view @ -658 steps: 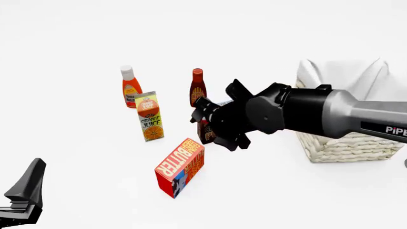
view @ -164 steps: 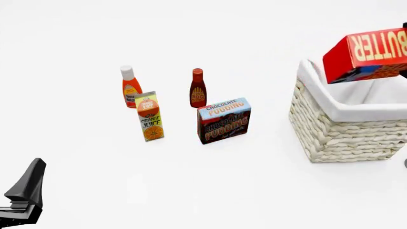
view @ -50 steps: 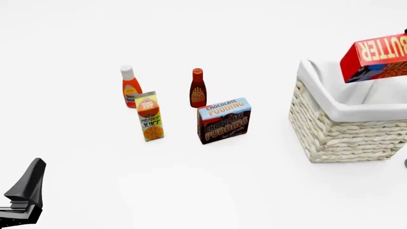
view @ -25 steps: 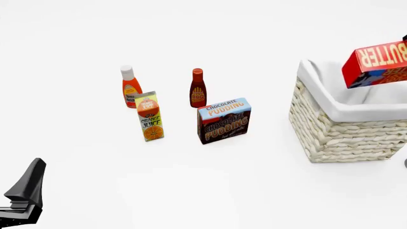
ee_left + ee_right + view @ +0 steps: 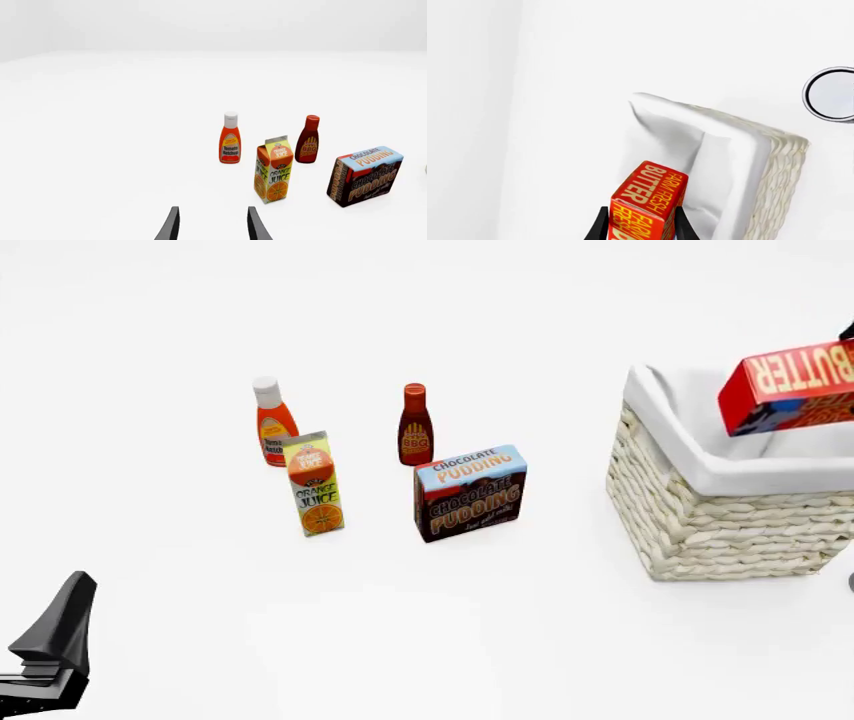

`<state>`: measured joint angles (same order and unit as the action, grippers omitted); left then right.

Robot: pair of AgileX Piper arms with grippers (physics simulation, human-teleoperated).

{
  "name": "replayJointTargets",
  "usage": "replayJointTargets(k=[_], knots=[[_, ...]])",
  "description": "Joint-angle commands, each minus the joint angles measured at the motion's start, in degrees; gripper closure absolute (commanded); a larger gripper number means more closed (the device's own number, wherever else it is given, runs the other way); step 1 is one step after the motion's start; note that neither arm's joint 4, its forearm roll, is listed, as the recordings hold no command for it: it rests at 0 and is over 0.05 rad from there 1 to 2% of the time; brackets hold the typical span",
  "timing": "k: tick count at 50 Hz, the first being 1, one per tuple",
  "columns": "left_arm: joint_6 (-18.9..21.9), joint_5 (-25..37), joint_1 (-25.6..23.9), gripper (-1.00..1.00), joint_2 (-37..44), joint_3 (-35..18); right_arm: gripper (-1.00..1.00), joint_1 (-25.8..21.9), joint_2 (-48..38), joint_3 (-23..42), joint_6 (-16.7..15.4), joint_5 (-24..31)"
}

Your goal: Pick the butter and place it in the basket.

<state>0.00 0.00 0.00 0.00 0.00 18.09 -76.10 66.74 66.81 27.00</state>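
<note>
**Butter over the basket, right hand clamped on it**

I've got the butter (image 5: 790,387) up in the air at the far right, hanging above the open basket (image 5: 721,525), tilted, its orange lettered face toward the front camera. From my right wrist camera the right hand (image 5: 639,226) is clamped on the carton, one dark finger on each side, and the basket's white cloth lining sits right beyond it. The carton is clear of the rim, not touching the cloth as far as I can tell.

My left hand (image 5: 212,227) sits low at the near left of the counter (image 5: 441,640), fingers apart, gripping nothing. Ahead of it, well left of the basket, stand the ketchup bottle (image 5: 275,422), the orange juice carton (image 5: 315,484) just in front of it, the BBQ sauce bottle (image 5: 415,426) and the chocolate pudding box (image 5: 470,493), all upright. A round dark-rimmed object (image 5: 830,93) shows past the basket in the right wrist camera; I can't tell what it is.
</note>
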Motion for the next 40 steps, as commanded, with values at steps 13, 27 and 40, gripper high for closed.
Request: replayJointTargets(k=[13,27,40], knots=[[0.0,0.0,0.0,-1.0,0.0,0.0,1.0,0.4,-1.9,-0.1,0.8,-2.6],[0.0,0.0,0.0,-1.0,0.0,0.0,1.0,0.7,-3.4,-0.2,0.6,-3.5],[0.0,0.0,0.0,-1.0,0.0,0.0,1.0,0.1,-4.6,0.5,0.9,-4.1]])
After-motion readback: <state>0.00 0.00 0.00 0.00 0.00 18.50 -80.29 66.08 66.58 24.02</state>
